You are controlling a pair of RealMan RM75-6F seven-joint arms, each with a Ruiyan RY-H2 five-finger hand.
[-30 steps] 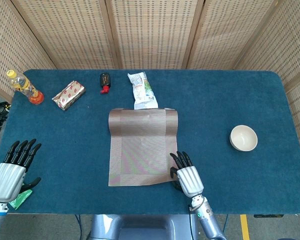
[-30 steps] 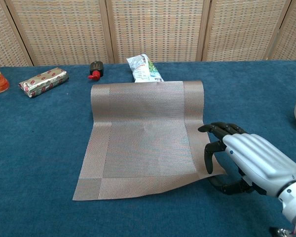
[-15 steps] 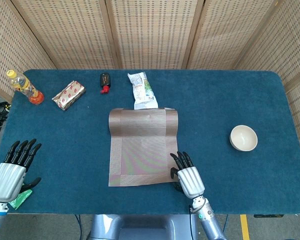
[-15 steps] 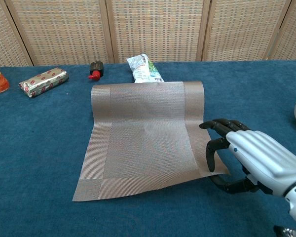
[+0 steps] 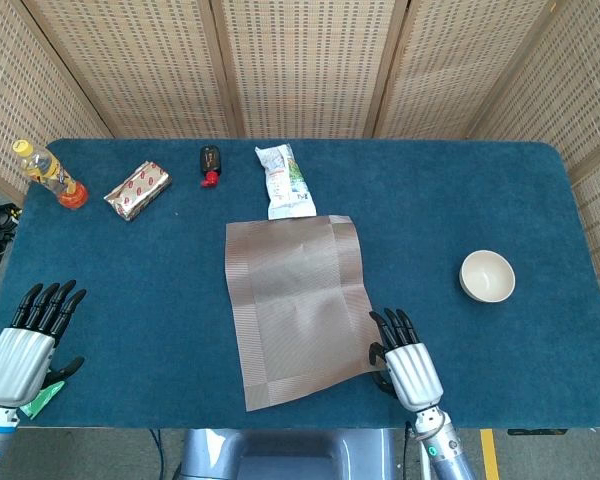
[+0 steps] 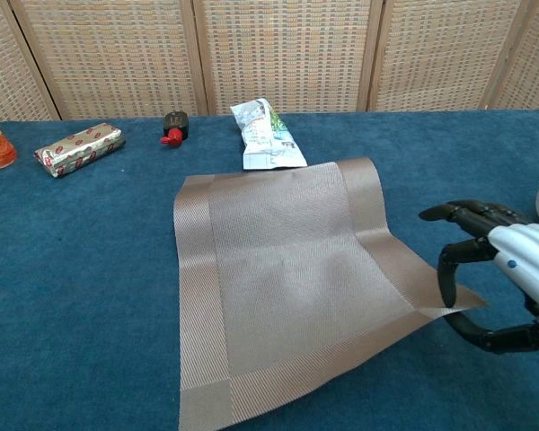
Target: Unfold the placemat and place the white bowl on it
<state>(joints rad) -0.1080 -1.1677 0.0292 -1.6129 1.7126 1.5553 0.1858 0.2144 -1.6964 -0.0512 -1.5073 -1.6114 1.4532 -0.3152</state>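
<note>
Fingers (image 6: 451,266) of right hand (image 5: 411,366) pinch near-right corner of placemat (image 5: 298,304), lifted off blue table (image 5: 160,260) w/ rest mid-table, far end curled up, white bowl (image 5: 487,276) well apart to the right, left hand (image 5: 22,343) open at near-left edge, holding nothing.

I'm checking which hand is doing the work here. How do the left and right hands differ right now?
The right hand pinches the placemat's near right corner; the left hand holds nothing, fingers apart. The right hand sits at the placemat's edge; the left hand hangs over the table's near left corner, far from the placemat, beside a small green packet. Both are pale-backed with dark fingers.
</note>
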